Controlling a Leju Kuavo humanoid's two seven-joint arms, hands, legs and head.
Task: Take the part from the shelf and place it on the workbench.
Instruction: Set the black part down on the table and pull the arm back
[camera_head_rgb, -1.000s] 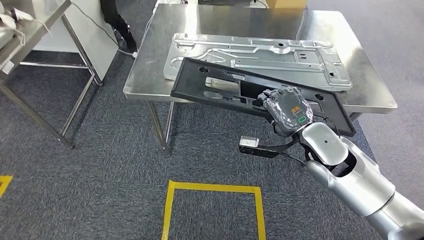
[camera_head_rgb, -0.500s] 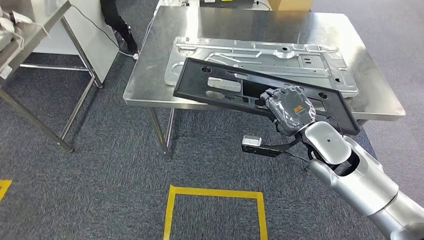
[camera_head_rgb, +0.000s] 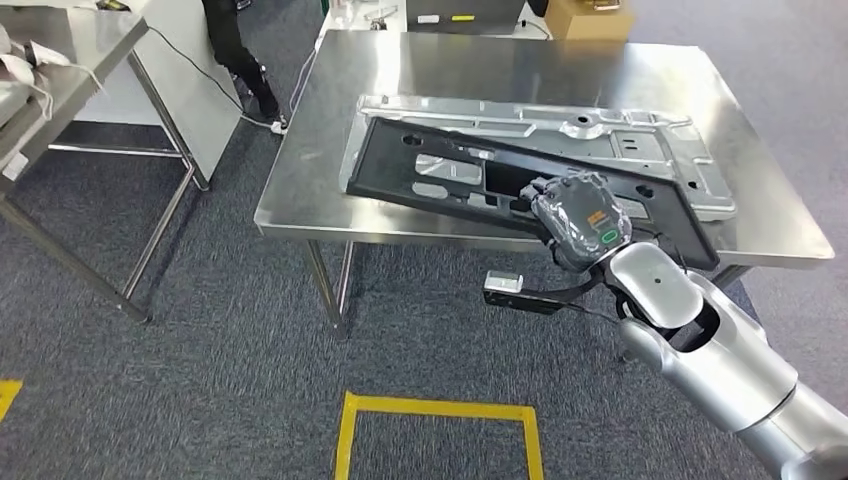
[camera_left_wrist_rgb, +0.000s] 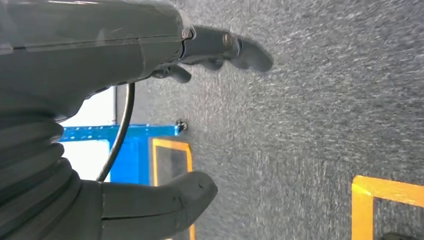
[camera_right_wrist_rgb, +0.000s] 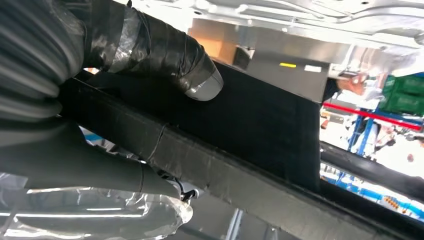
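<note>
Floor: grey carpet (camera_head_rgb: 200, 330) with a yellow tape square (camera_head_rgb: 440, 408) at lower centre.
Left hand (camera_left_wrist_rgb: 150, 100): fingers apart, nothing in them, over carpet.
Right hand (camera_head_rgb: 575, 222): clamped on the black panel's (camera_head_rgb: 440, 170) near edge, centre right.
Panel: tilted over the steel workbench (camera_head_rgb: 330, 130), above a silver plate (camera_head_rgb: 640, 140).

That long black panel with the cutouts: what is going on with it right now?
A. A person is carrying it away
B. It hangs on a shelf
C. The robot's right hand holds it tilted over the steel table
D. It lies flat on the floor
C: in the head view the right hand grips the black panel by its near edge, holding it tilted above the silver stamped panel lying on the steel table.
</note>
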